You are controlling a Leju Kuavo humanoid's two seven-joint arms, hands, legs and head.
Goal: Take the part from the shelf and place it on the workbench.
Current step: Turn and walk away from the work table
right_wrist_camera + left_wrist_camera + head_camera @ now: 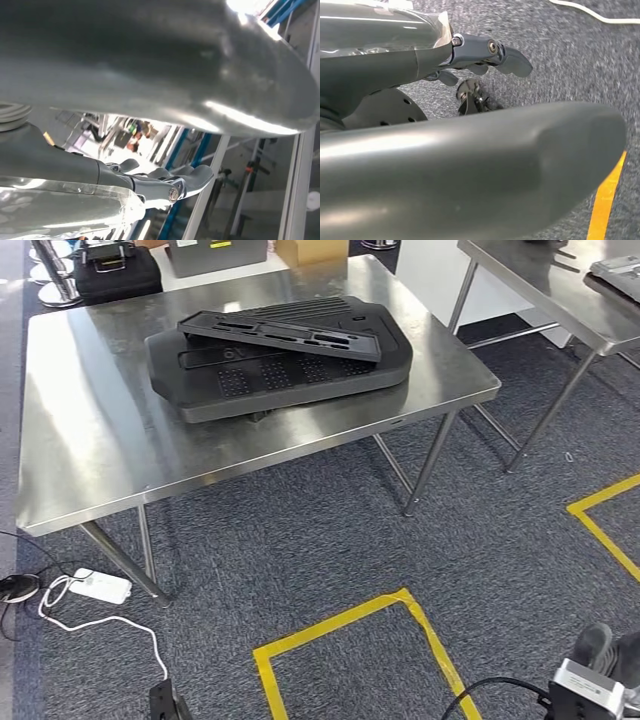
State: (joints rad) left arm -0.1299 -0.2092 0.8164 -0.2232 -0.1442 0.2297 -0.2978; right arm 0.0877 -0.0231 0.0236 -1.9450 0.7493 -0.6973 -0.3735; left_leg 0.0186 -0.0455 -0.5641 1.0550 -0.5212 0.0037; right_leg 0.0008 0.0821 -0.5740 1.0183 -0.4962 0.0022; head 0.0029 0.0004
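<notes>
Black perforated parts (279, 360) on a shiny silver steel surface (90, 430); speckled blue-grey carpet (317, 540) marked with yellow tape (340, 618); white power strip (102, 586).

In the left wrist view our left hand (471, 125) took up most of the picture: a thick grey thumb (478, 165) lay across the foreground, and beyond it darker fingers (508, 59) stretched out straight with nothing in them. Behind the hand lay grey carpet (561, 65), blurred. A yellow tape line (605, 200) crossed it at one corner, and a white cable (599, 18) ran along another edge.
</notes>
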